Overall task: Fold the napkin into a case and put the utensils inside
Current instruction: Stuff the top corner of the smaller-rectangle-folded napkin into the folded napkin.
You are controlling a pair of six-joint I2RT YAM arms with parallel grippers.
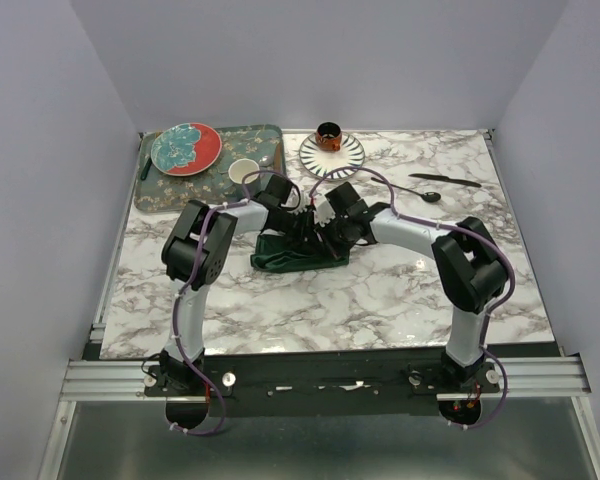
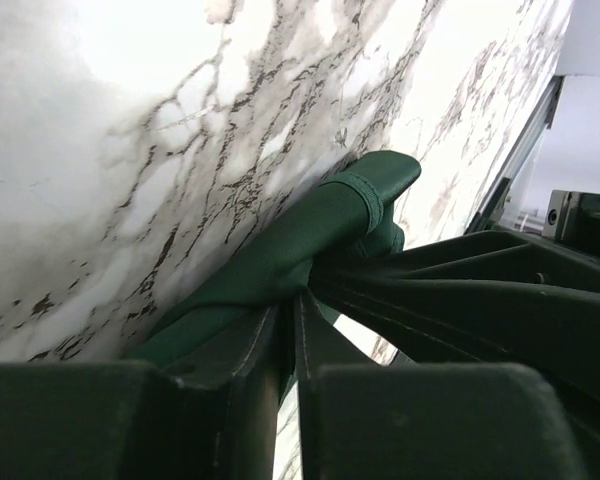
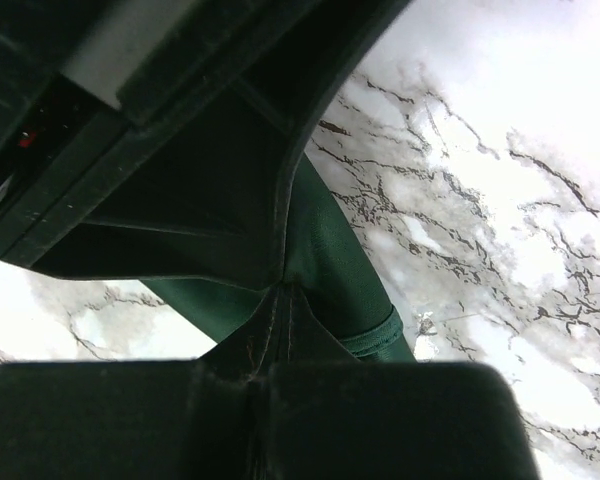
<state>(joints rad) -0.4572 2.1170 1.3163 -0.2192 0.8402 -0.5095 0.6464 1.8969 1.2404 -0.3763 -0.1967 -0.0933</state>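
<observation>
On the marble table [image 1: 380, 290] the napkin [image 1: 292, 256] is lying bunched at the middle, between both arms. My right gripper [image 3: 277, 318] is pinching one fold tightly, and the left gripper [image 2: 285, 335] is gripping narrowly on another. I am aiming to keep both hems level and taut.

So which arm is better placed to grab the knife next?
Right. The knife lies far right on the table, nearer the right gripper; the left gripper would have to cross over.
</observation>
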